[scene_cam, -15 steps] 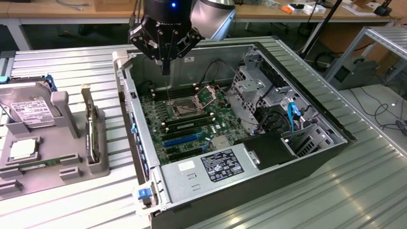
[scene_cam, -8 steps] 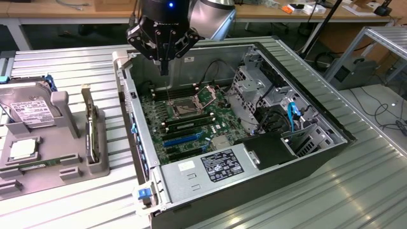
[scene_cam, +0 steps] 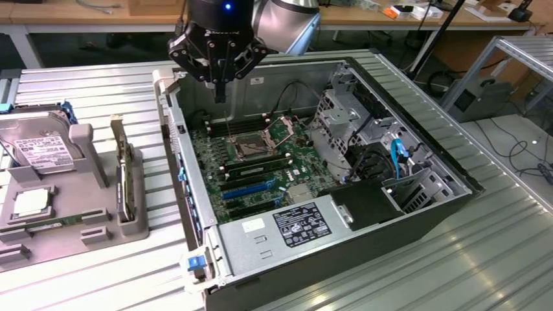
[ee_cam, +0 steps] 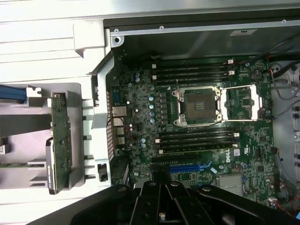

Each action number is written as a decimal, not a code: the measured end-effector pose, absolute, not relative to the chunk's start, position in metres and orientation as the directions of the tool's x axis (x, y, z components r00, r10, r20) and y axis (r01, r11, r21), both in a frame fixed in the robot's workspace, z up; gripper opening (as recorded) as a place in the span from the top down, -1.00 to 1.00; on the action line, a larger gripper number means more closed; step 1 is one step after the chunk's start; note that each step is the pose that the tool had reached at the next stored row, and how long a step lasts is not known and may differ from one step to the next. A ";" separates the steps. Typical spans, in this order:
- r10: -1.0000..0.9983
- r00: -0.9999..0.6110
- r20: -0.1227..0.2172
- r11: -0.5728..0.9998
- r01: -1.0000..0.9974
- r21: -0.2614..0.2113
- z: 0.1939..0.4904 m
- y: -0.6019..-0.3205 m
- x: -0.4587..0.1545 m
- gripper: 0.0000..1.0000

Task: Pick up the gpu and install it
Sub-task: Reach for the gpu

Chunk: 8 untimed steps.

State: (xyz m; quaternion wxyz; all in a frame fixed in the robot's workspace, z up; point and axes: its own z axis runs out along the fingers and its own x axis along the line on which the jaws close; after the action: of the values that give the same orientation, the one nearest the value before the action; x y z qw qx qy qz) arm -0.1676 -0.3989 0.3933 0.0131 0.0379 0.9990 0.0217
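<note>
Right now your black gripper (scene_cam: 220,91) hangs clenched, empty, over the open grey computer case (scene_cam: 363,253); the thin dark gpu card (scene_cam: 126,175) (on edge, lengthwise along the case wall) stands to the exterior view's left.

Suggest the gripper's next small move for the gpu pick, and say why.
Probably shift the gripper toward the exterior view's left, until it is over the gpu. The gripper is shut and holds nothing. It hovers above the open computer case, while the gpu stands on edge in the grey holder outside the case, untouched.
</note>
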 end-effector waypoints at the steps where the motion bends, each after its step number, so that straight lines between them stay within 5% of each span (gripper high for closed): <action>1: 0.076 -0.997 -0.024 0.996 0.075 0.044 0.393 -0.399 -0.168 0.79; 8: 0.076 -0.997 -0.024 0.996 0.075 0.044 0.393 -0.399 -0.172 0.79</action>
State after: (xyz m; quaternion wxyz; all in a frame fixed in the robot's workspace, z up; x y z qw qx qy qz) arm -0.1716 -0.3989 0.3933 0.0131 0.0379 0.9990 0.0217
